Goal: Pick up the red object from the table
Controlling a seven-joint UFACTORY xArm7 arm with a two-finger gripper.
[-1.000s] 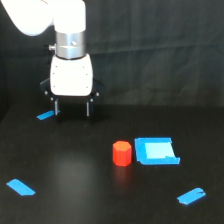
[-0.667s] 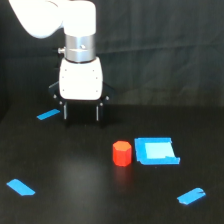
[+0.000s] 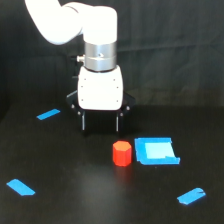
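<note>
Red-orange and short, the hexagonal block (image 3: 121,153) stood upright on the matte black surface (image 3: 65,200), apart from everything but nearly touching the blue square piece (image 3: 156,151) at its 3 o'clock. The tool (image 3: 100,125) hung from the white xArm6 wrist at about 11 o'clock from the block, near it but not over it. Its two dark fingers (image 3: 83,121) pointed straight down and stood well apart, spread wider than the block, with nothing between them. Whether the fingertips touched the surface could not be told from this single view.

The relation that governs the coming move is this offset: the block lay toward 5 o'clock from the tool, so a short travel that way would be needed to bring the spread fingers astride it before descent. The block showed no marked long axis, so wrist rotation appeared of little consequence. The neighbouring blue piece left scant room on that side, and a finger might foul it.

Blue tape strips lay at the 9 o'clock (image 3: 48,114), 7 o'clock (image 3: 21,187) and 4 o'clock (image 3: 191,195) margins.
</note>
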